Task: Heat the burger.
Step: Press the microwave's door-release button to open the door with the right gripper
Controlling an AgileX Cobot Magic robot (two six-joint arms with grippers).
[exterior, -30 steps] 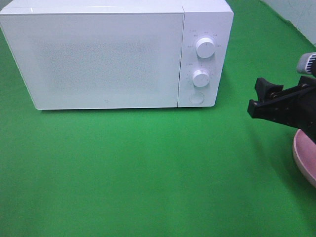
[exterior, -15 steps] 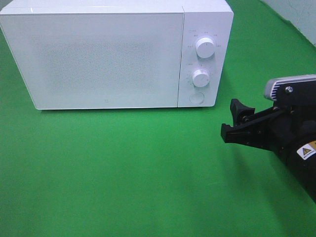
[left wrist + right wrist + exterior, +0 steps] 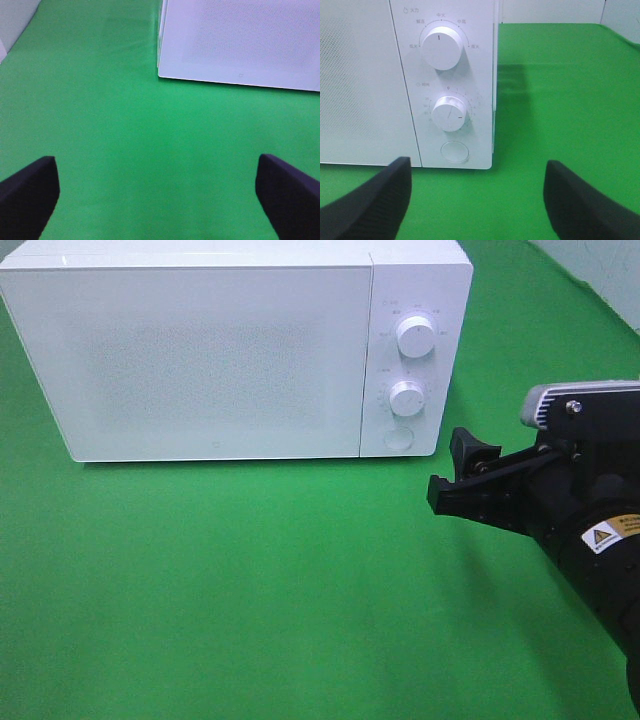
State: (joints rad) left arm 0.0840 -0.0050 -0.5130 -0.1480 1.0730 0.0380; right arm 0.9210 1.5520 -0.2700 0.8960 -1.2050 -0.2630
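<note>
One white microwave (image 3: 200,350), door shut; right hand (image 3: 452,475) facing its dials (image 3: 442,47), left hand (image 3: 157,190), both spread wide, empty

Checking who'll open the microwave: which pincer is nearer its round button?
Right. The right pincer hovers in front of the round button, slightly to its right; the left pincer sits off the microwave's opposite front corner.

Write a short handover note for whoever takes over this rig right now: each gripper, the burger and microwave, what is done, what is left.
Left gripper: open, empty, above the green cloth in front of the microwave.
Right gripper: open, empty, facing the control panel.
Microwave door is shut; the burger is in no view.
Done: nothing that shows.
Left: open the door, load the burger, shut it, set the timer knob.
</note>
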